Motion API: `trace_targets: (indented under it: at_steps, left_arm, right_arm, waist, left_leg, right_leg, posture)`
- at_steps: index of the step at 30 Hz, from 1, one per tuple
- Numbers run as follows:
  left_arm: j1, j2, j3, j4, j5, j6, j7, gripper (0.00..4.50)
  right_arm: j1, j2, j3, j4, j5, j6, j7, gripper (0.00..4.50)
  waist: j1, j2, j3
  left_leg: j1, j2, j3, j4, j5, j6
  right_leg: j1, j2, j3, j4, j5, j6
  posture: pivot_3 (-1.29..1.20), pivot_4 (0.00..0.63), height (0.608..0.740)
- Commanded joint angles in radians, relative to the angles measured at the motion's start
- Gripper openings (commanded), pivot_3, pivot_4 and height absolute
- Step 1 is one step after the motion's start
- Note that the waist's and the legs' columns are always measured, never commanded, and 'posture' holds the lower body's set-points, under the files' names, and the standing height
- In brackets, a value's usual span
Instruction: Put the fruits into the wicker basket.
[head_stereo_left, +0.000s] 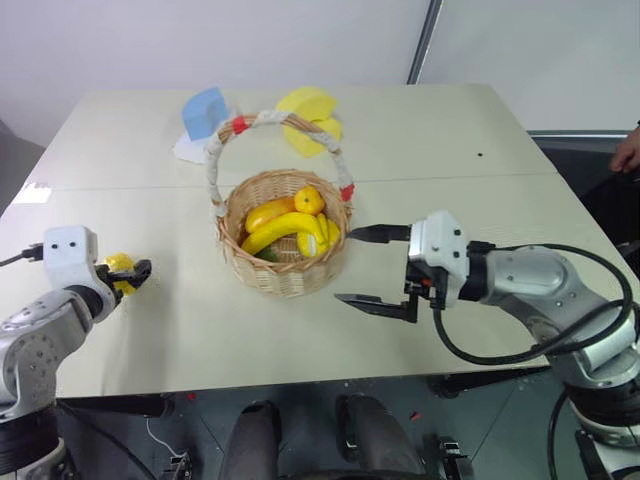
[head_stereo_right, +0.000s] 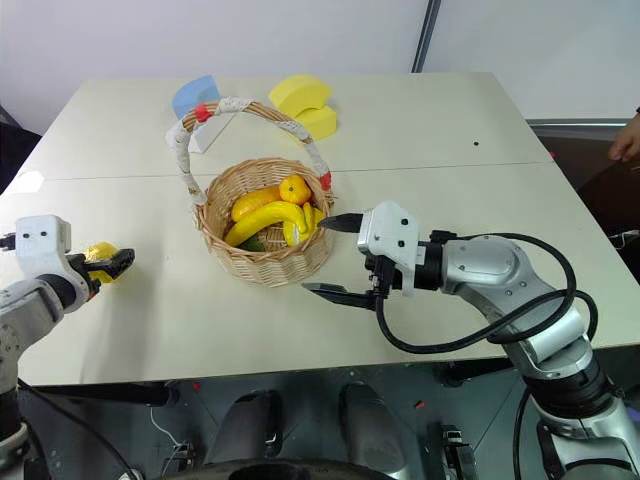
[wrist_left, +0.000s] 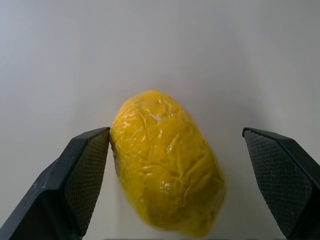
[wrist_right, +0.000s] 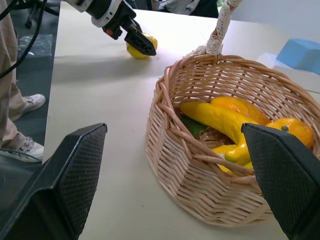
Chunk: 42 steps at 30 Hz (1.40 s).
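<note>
left gripper (wrist_left: 175, 150): wide open, astride the lemon (wrist_left: 167, 167), holding nothing
lemon: lower left on the worktop (head_stereo_left: 450, 150)
right gripper (head_stereo_left: 372, 268): open, empty
basket (head_stereo_left: 285, 262): centre
advice: centre the lemon, then close

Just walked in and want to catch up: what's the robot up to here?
It is gathering fruit into the wicker basket, which already holds several yellow and orange pieces. The left hand is open around a yellow lemon lying on the table, not yet gripping. The right hand is open beside the basket, holding nothing.
</note>
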Motion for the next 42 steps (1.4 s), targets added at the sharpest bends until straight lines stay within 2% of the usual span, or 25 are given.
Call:
trace_targets:
  at_steps: [1, 4, 7, 8, 9, 13, 15, 18, 20, 22, 23, 27, 29, 30, 31, 32, 34, 37, 42]
  left_arm:
    - [-0.038, -0.021, 0.003, 0.031, 0.026, 0.025, 0.01, 4.5]
    - [-0.051, -0.037, 0.003, 0.042, 0.047, 0.013, 0.004, 3.64]
    - [-0.056, -0.043, 0.006, 0.043, 0.06, 0.013, -0.006, 2.14]
    - [-0.059, -0.035, -0.001, 0.045, 0.071, 0.023, -0.008, 1.81]
    - [-0.06, -0.024, -0.005, 0.048, 0.08, 0.024, -0.014, 1.78]
    - [0.007, 0.068, 0.008, -0.016, 0.097, -0.141, -0.187, 1.78]
    - [0.052, 0.1, 0.047, -0.085, 0.038, -0.211, -0.328, 1.78]
    - [0.071, 0.118, 0.134, -0.243, -0.207, -0.21, -0.527, 1.78]
    - [0.018, 0.121, 0.123, -0.313, -0.376, -0.17, -0.545, 1.78]
    - [-0.058, 0.125, 0.019, -0.361, -0.423, -0.149, -0.509, 1.78]
    - [-0.093, 0.122, -0.043, -0.37, -0.403, -0.141, -0.479, 1.78]
    - [-0.242, 0.099, -0.356, -0.318, -0.194, -0.146, -0.375, 1.78]
    - [-0.293, 0.064, -0.44, -0.261, -0.133, -0.161, -0.349, 1.78]
    - [-0.31, 0.047, -0.457, -0.236, -0.116, -0.163, -0.34, 2.81]
    - [-0.325, 0.037, -0.476, -0.216, -0.093, -0.172, -0.34, 3.03]
    - [-0.334, 0.032, -0.489, -0.204, -0.075, -0.178, -0.342, 3.6]
    - [-0.354, 0.027, -0.52, -0.184, -0.027, -0.211, -0.36, 4.45]
    - [-0.368, 0.02, -0.551, -0.188, -0.002, -0.283, -0.436, 4.45]
    - [-0.334, 0.012, -0.596, -0.266, -0.048, -0.364, -0.62, 4.45]
  right_arm:
    - [-0.031, 0.015, -0.005, -0.009, -0.007, -0.016, -0.002, 4.5]
    - [-0.038, 0.023, -0.002, -0.009, -0.014, -0.013, -0.005, 4.5]
    - [-0.041, 0.027, -0.002, -0.01, -0.018, -0.012, -0.006, 4.5]
    - [-0.045, 0.03, -0.003, -0.01, -0.021, -0.011, -0.008, 4.5]
    - [-0.048, 0.032, -0.004, -0.009, -0.023, -0.01, -0.01, 4.5]
    - [-0.05, 0.028, -0.013, -0.007, -0.029, -0.007, -0.01, 4.5]
    - [-0.052, 0.02, -0.026, 0.003, -0.029, -0.007, -0.006, 4.5]
    - [-0.058, 0.003, -0.056, 0.037, -0.025, -0.008, 0.005, 4.5]
    - [-0.058, -0.011, -0.07, 0.064, -0.033, -0.015, 0.014, 4.5]
    - [-0.054, -0.023, -0.085, 0.086, -0.042, -0.019, 0.015, 4.5]
    - [-0.051, -0.027, -0.091, 0.093, -0.042, -0.016, 0.014, 4.5]
    - [-0.017, -0.054, -0.125, 0.103, -0.054, 0.008, -0.009, 4.5]
    - [0.009, -0.07, -0.144, 0.102, -0.061, 0.015, -0.02, 4.5]
    - [0.021, -0.075, -0.155, 0.101, -0.062, 0.017, -0.025, 4.5]
    - [0.041, -0.082, -0.176, 0.101, -0.063, 0.024, -0.035, 4.5]
    - [0.054, -0.086, -0.192, 0.1, -0.063, 0.029, -0.043, 4.5]
    - [0.096, -0.096, -0.251, 0.115, -0.06, 0.041, -0.06, 4.5]
    - [0.176, -0.115, -0.362, 0.17, -0.065, 0.064, -0.082, 4.5]
    - [0.307, -0.157, -0.458, 0.3, -0.161, 0.041, -0.131, 4.5]
  waist:
    - [0.001, 0.0, 0.0]
    - [0.0, 0.0, 0.0]
    - [0.001, 0.0, 0.0]
    - [0.001, 0.0, 0.0]
    - [0.001, 0.0, 0.0]
    - [-0.003, 0.0, 0.0]
    - [-0.003, 0.0, 0.0]
    - [0.004, 0.0, 0.0]
    - [0.012, 0.0, 0.0]
    - [0.022, 0.0, 0.001]
    - [0.025, 0.0, 0.001]
    - [0.027, 0.001, 0.001]
    - [0.026, 0.001, 0.001]
    - [0.026, 0.001, 0.001]
    - [0.025, 0.001, 0.001]
    - [0.022, 0.001, 0.001]
    - [0.02, 0.001, 0.001]
    - [0.027, 0.001, 0.001]
    - [0.028, 0.001, 0.001]
  left_leg:
    - [0.0, 0.0, 0.0, 0.0, 0.0, 0.0]
    - [0.0, 0.0, 0.0, 0.001, 0.0, 0.0]
    - [0.0, 0.0, 0.0, 0.001, 0.0, 0.0]
    - [0.0, 0.0, -0.001, 0.002, 0.0, 0.0]
    - [0.0, 0.0, -0.001, 0.002, 0.0, 0.0]
    - [0.0, 0.0, -0.001, 0.003, 0.0, 0.0]
    - [0.0, 0.001, -0.001, 0.003, 0.0, 0.0]
    - [-0.002, 0.001, 0.0, 0.002, 0.0, 0.0]
    - [-0.002, 0.0, 0.001, 0.003, 0.0, 0.0]
    - [-0.002, -0.001, 0.001, 0.003, 0.0, 0.0]
    - [-0.002, -0.002, 0.002, 0.005, 0.0, 0.0]
    - [-0.002, -0.004, 0.001, 0.009, 0.0, 0.0]
    - [-0.002, -0.003, 0.001, 0.011, 0.0, 0.0]
    - [-0.003, -0.003, 0.0, 0.011, 0.0, 0.0]
    - [-0.003, -0.003, 0.0, 0.011, 0.0, 0.0]
    - [-0.003, -0.002, 0.0, 0.011, 0.0, 0.001]
    - [-0.003, -0.001, 0.0, 0.011, -0.001, 0.002]
    - [-0.003, 0.0, -0.002, 0.011, -0.001, 0.002]
    - [-0.003, 0.0, 0.0, 0.011, -0.001, 0.002]
  right_leg:
    - [0.0, 0.0, 0.0, 0.001, 0.0, 0.0]
    - [0.0, 0.0, 0.0, 0.002, 0.0, 0.0]
    - [-0.001, 0.0, 0.0, 0.004, 0.0, 0.0]
    - [-0.001, 0.0, 0.0, 0.005, -0.001, 0.0]
    - [-0.001, 0.0, 0.0, 0.006, -0.001, 0.0]
    - [-0.002, 0.0, 0.0, 0.007, -0.001, 0.0]
    - [-0.003, 0.0, 0.0, 0.007, -0.001, 0.0]
    - [-0.004, -0.003, 0.0, 0.006, -0.002, -0.002]
    - [-0.004, -0.007, -0.001, 0.006, -0.002, -0.002]
    - [-0.004, -0.009, -0.001, 0.006, -0.002, -0.002]
    - [-0.003, -0.008, -0.001, 0.006, -0.002, -0.002]
    - [0.0, -0.006, -0.001, 0.006, -0.003, -0.001]
    - [0.0, -0.004, -0.001, 0.007, -0.003, 0.001]
    - [0.0, -0.003, 0.0, 0.007, -0.003, 0.001]
    - [0.0, -0.003, 0.0, 0.007, -0.003, 0.001]
    - [0.0, -0.002, 0.0, 0.007, -0.003, 0.001]
    - [0.0, 0.0, 0.001, 0.007, -0.003, 0.001]
    - [0.0, 0.002, 0.0, 0.008, -0.003, 0.002]
    - [0.0, 0.0, 0.001, 0.007, -0.004, 0.001]
  posture:
    - [0.0, 0.15, 0.74]
    - [0.0, 0.15, 0.74]
    - [0.0, 0.15, 0.74]
    - [0.0, 0.15, 0.74]
    - [0.0, 0.15, 0.74]
    - [0.0, 0.15, 0.74]
    - [0.0, 0.15, 0.74]
    - [0.0, 0.15, 0.74]
    - [0.0, 0.15, 0.74]
    - [0.0, 0.15, 0.74]
    - [0.0, 0.15, 0.74]
    - [0.0, 0.15, 0.74]
    - [0.0, 0.15, 0.74]
    - [0.0, 0.15, 0.74]
    - [0.0, 0.15, 0.74]
    - [0.0, 0.15, 0.74]
    - [0.0, 0.15, 0.74]
    - [0.0, 0.15, 0.74]
    - [0.0, 0.15, 0.74]
